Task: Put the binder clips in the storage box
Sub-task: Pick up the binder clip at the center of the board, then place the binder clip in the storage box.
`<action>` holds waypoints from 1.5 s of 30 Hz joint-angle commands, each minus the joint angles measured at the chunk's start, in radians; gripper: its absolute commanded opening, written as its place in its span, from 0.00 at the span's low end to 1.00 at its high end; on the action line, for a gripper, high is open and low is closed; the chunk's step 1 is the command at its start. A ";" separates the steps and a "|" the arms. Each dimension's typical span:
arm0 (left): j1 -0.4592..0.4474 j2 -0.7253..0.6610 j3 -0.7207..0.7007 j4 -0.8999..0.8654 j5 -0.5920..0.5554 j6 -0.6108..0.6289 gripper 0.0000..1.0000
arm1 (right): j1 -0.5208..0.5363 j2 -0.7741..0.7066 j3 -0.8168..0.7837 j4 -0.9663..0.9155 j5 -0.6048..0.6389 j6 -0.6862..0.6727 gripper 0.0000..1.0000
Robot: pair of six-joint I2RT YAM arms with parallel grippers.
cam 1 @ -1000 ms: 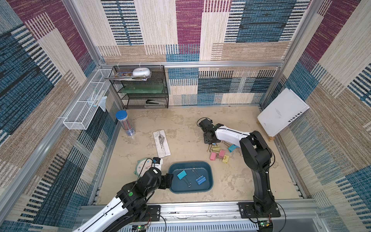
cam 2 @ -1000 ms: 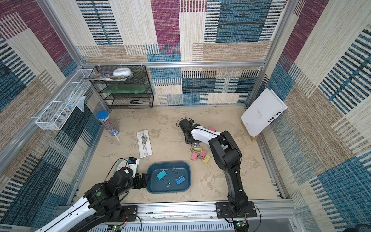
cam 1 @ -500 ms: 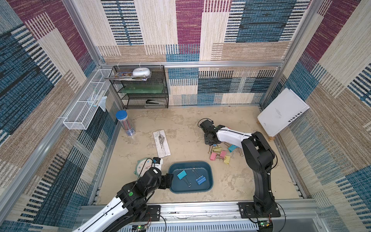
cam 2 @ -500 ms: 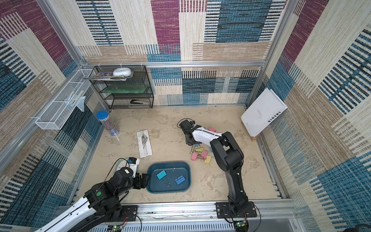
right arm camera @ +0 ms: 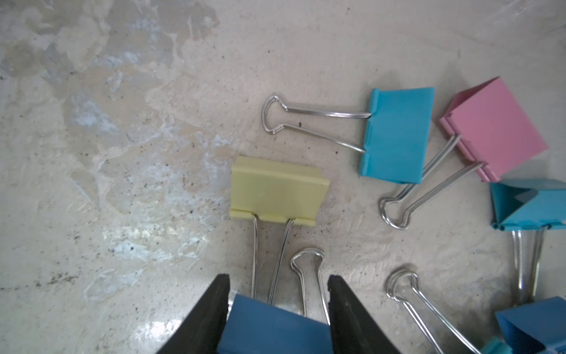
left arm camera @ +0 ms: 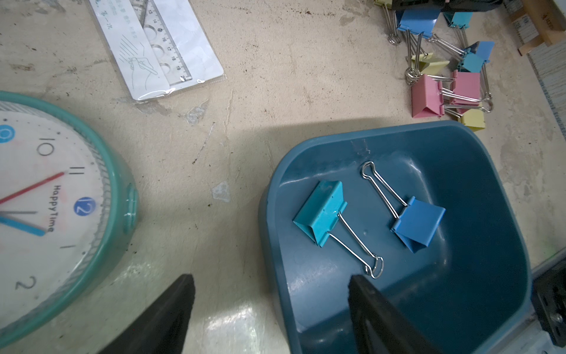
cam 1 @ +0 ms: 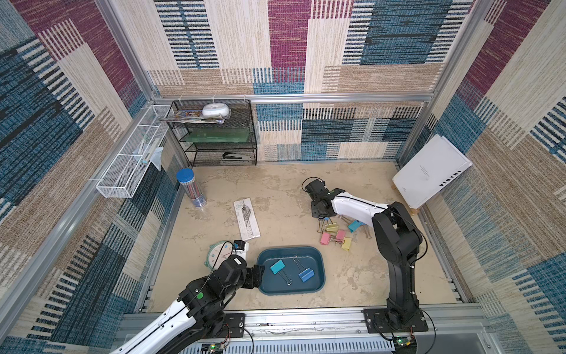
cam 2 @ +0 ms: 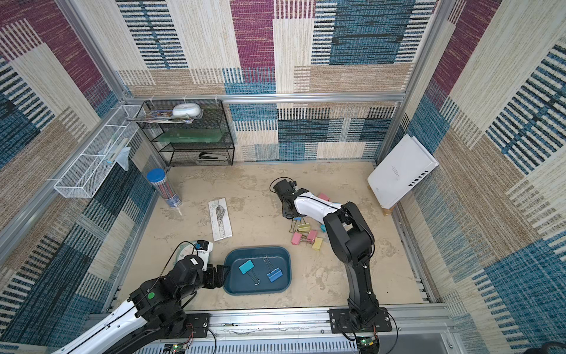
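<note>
Here, the dark teal storage box (cam 1: 309, 259) sits near the front edge of the worktop (cam 1: 275, 190), holding a teal clip (cam 1: 277, 266) and a blue clip (cam 1: 306, 275). The left gripper (left arm camera: 272, 282) hovers at the box's left rim, jaws wide apart, one finger over the box. Toward the worktop's right side, the right gripper (right arm camera: 278, 279) reaches low over a loose pile of pink, yellow and blue binder clips (cam 1: 333, 237), its jaws pressed on either side of a darker blue binder clip (right arm camera: 272, 325).

Clock (cam 1: 218, 255): is lying face-up, lower left.
Packaged ruler (cam 1: 246, 219): is lying mid-frame.
Pencil tube (cam 1: 191, 191): is standing upright, left.
White binder (cam 1: 428, 174): is leaning, right.
</note>
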 commanded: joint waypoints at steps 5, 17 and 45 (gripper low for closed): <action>0.000 0.017 0.002 0.024 -0.004 0.011 0.83 | 0.027 -0.062 0.044 -0.030 -0.008 -0.048 0.48; 0.000 0.029 0.005 0.026 -0.008 0.010 0.83 | 0.113 -0.158 0.082 -0.061 -0.106 -0.090 0.48; 0.000 0.031 0.005 0.023 -0.012 0.006 0.83 | 0.526 -0.427 -0.344 0.205 -0.283 0.024 0.73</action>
